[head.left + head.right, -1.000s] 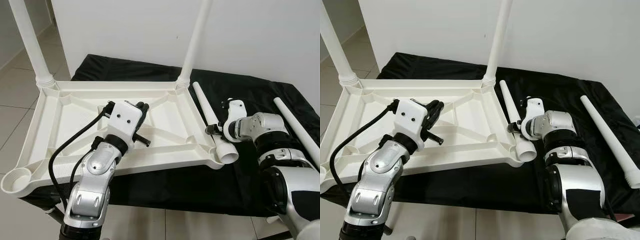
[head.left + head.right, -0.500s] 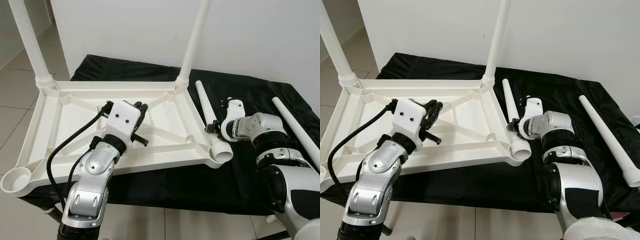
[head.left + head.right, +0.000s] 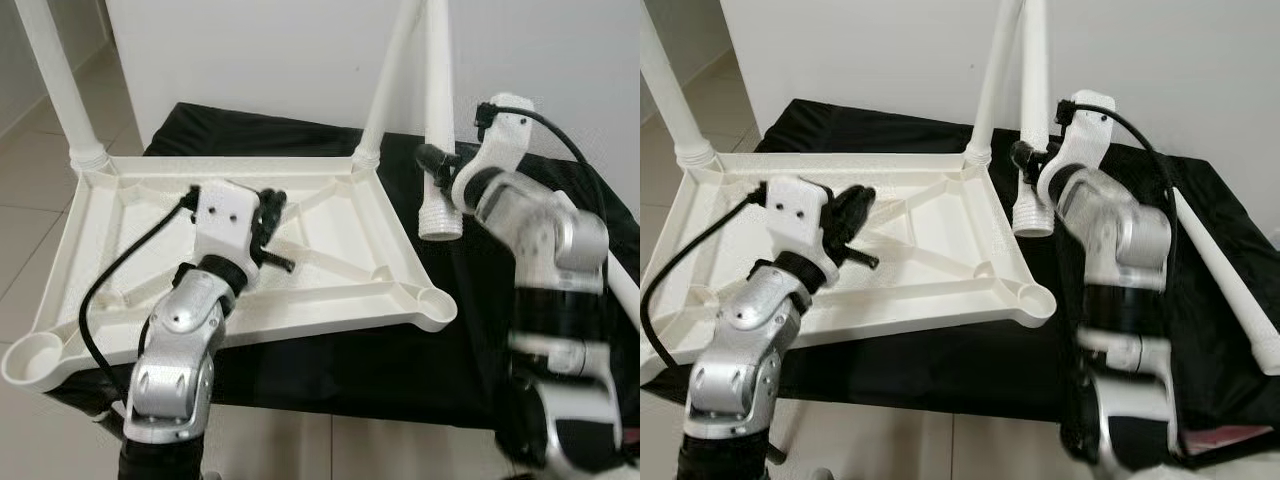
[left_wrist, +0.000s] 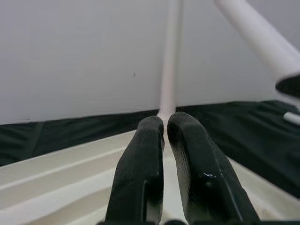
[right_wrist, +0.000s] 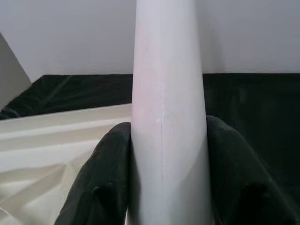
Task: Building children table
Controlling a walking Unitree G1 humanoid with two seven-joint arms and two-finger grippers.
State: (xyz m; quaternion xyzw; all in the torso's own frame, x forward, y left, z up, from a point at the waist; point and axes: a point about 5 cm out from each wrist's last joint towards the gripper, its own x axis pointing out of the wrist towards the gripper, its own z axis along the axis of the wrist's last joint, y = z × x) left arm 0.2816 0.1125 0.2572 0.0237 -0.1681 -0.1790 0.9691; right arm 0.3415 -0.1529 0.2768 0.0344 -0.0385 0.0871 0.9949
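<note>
Right wrist view: white table leg [image 5: 168, 117] upright, clamped between right gripper [image 5: 168, 164] fingers; left gripper [image 4: 165, 129] fingers together, empty.

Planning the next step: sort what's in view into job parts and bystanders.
Job:
- upturned white tabletop, two legs already fitted
- leg upright in the right gripper
- spare leg lying on the cloth
- empty corner socket
- left gripper, shut over the tabletop

Bystanders:
- black cloth
- wall
</note>
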